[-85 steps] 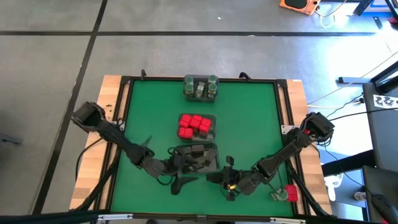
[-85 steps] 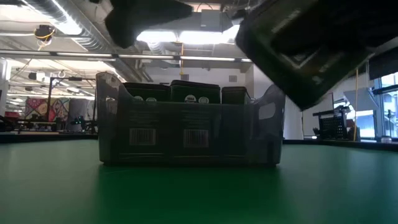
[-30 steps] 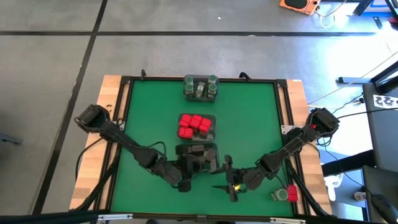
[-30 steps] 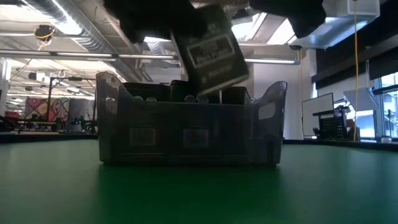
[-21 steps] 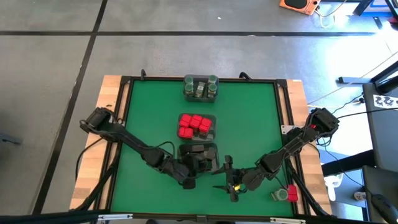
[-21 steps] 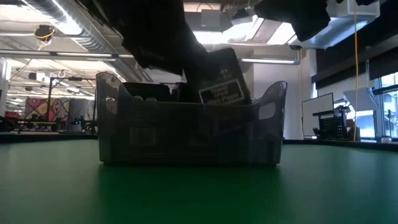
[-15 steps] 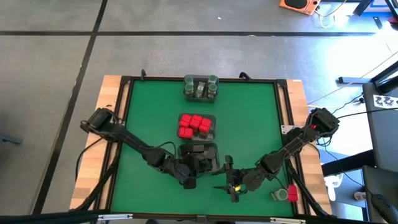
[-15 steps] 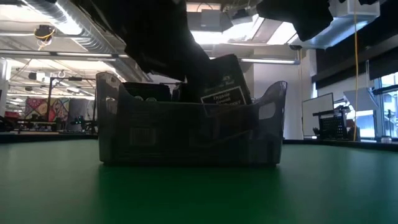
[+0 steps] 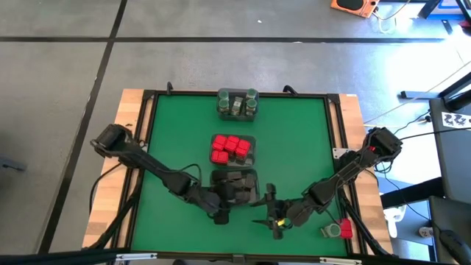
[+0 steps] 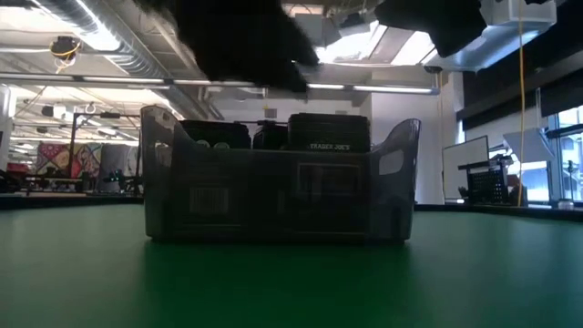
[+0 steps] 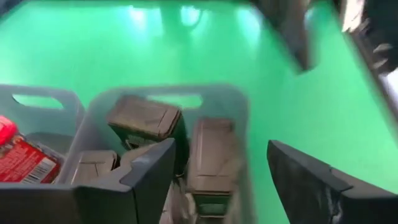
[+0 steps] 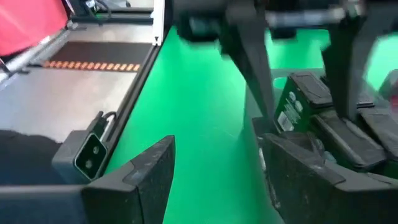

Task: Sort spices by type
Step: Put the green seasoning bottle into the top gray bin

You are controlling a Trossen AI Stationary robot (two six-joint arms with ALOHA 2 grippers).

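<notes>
High view, sorting table: three clear trays in a line down the middle of the green mat (image 9: 169,140), one spice kind to each, which I judge is the reason for the layout.

- Far tray (image 9: 237,104): green-lidded jars (image 9: 223,95) at its corners.
- Middle tray (image 9: 250,151): red boxes (image 9: 229,148) packed side by side.
- Near tray (image 9: 254,177): dark blocks (image 9: 234,179). In the low view they stand upright inside its clear wall (image 10: 273,196), so they pack close and the front faces show.

My left gripper (image 9: 221,213) sits at the near tray's near-left corner, fingers spread with nothing between them; the left wrist view looks down past them onto the dark tins (image 11: 211,155), none in my grasp.

My right gripper (image 9: 274,218) waits over the mat just right of that tray, fingers apart and empty.

One red piece and one green piece (image 9: 337,230) lie on the mat at its near right corner, apparently not yet sorted.

Writing: the right-hand block in the low view carries "TRADER JOE'S" (image 10: 330,146) in pale letters. Barcode-like patches show faintly behind the tray wall; unreadable. A dark tin in the right wrist view bears a green panel (image 12: 287,102) with small print too blurred to read.
</notes>
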